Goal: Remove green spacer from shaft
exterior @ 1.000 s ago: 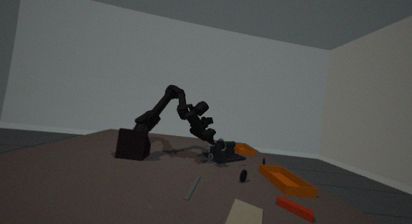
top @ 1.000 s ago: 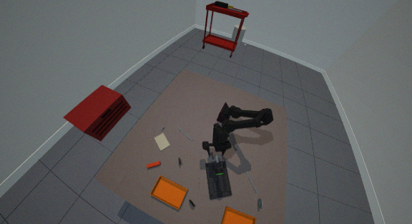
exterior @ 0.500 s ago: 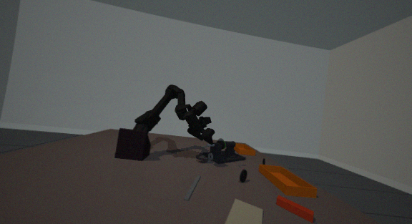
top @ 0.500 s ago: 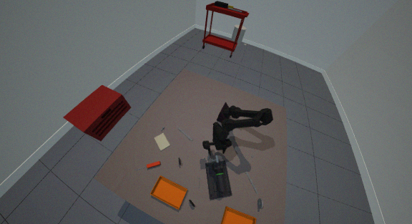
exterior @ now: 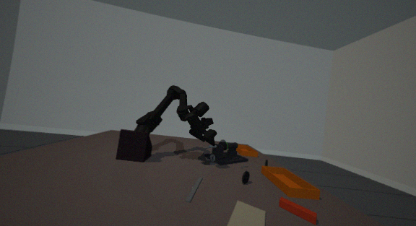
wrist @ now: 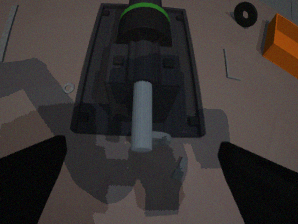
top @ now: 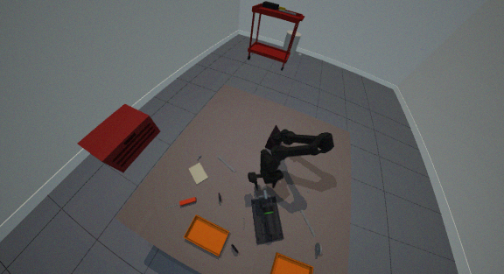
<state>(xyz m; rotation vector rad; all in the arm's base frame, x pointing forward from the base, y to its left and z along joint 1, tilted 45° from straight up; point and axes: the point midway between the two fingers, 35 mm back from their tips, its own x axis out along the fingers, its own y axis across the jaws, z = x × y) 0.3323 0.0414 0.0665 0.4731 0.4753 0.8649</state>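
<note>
The pale grey shaft [wrist: 142,117] [top: 265,194] sticks out of the near end of the dark fixture [top: 280,236] [wrist: 196,100]. The green spacer [wrist: 145,5] [top: 269,213] [exterior: 227,145] is a bright ring around the shaft line, up in the fixture. A dark round part [wrist: 144,25] sits on its near side. The big housing block is dark and mostly cut off at the top of the wrist view. My gripper [wrist: 144,147] [top: 265,186] is open and empty, with one finger on each side of the shaft's free end and visible gaps to both.
A small washer [wrist: 69,88] and an L-shaped key [wrist: 227,67] flank the fixture. A black ring [wrist: 237,20] [exterior: 245,177] lies farther off. Orange trays [top: 206,236] [top: 292,267] stand beyond. An orange-red block [top: 188,201] and a cream pad [top: 198,173] lie to the left.
</note>
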